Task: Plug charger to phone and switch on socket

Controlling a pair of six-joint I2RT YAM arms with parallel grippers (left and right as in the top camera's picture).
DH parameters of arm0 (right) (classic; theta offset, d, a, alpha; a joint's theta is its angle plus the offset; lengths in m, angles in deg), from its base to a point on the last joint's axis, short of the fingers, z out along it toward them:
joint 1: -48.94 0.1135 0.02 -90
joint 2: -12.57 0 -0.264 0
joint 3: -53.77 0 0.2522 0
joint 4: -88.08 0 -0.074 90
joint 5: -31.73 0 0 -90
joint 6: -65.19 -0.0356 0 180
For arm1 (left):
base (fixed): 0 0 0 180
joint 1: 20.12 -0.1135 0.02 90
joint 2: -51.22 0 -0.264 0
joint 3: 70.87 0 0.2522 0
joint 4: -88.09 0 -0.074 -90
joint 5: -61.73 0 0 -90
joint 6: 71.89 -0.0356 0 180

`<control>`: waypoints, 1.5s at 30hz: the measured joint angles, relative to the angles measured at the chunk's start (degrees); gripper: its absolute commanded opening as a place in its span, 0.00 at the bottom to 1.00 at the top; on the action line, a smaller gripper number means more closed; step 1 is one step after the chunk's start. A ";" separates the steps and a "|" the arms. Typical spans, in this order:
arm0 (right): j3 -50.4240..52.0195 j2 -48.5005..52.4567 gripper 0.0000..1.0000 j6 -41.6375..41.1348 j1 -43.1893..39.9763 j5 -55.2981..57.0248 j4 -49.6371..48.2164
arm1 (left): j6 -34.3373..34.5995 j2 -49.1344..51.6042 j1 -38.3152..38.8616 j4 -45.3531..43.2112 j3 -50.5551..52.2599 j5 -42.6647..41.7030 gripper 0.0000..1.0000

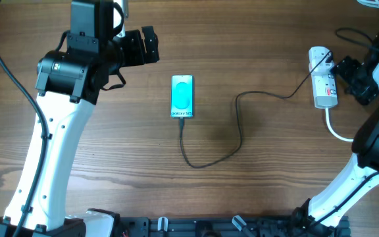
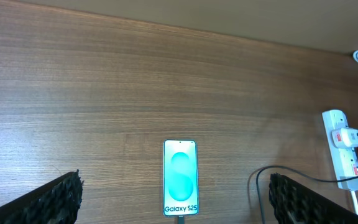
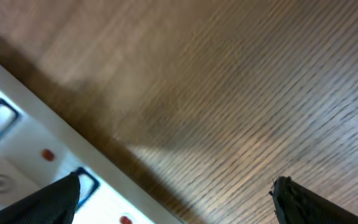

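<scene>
**Item 1, socket** (image 1: 323, 79). A white strip on the right side of the worktop (image 1: 275, 187). Its long axis runs near-to-far from the robot's base. Red switch marks (image 3: 45, 154) show on its face in the right wrist view. Whether any switch is on cannot be told.

**Item 2, right arm** (image 1: 374, 138). Its jaws stand wide with nothing between them, and the fingers (image 3: 51, 202) sit at the two lower corners of the wrist view. The jaws are just beside the socket, on its outer side, so the strip lies toward the worktop's centre from them. In the wrist view the strip crosses the lower left corner on a slant and passes under one finger. This is judged the arm for the switch, being by far the nearer (the press would likely need the jaws brought over the strip's face and narrowed).

**Item 3, charger** (image 1: 239, 125). A thin black cable that leaves the socket's far end and loops across the worktop. It reaches the phone's near short edge, where its tip appears seated, so the plugging-in step looks done.

**Item 4, phone** (image 1: 182, 97). It lies flat at mid-worktop, screen up and lit. Its long axis is roughly parallel to the socket's, and it is well apart from the socket.

**Item 5, left arm** (image 1: 58, 125). Its jaws are wide and empty, hanging left of the phone and beyond it, well apart from the socket.

**Containers.** None is in view. The only receptacles are the socket's outlets, and the far one appears to take the charger's plug.
</scene>
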 measured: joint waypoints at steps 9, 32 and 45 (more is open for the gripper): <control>0.81 0.02 1.00 1.11 -0.33 -0.72 -0.70 | 0.00 0.00 0.00 -0.02 0.00 0.00 1.00; 0.83 0.02 1.00 2.51 -0.37 -3.26 -1.90 | 0.00 0.00 0.00 -0.02 0.00 0.00 1.00; 0.83 0.02 1.00 2.51 -0.37 -4.02 -1.66 | 0.00 0.00 0.00 -0.02 0.00 0.00 1.00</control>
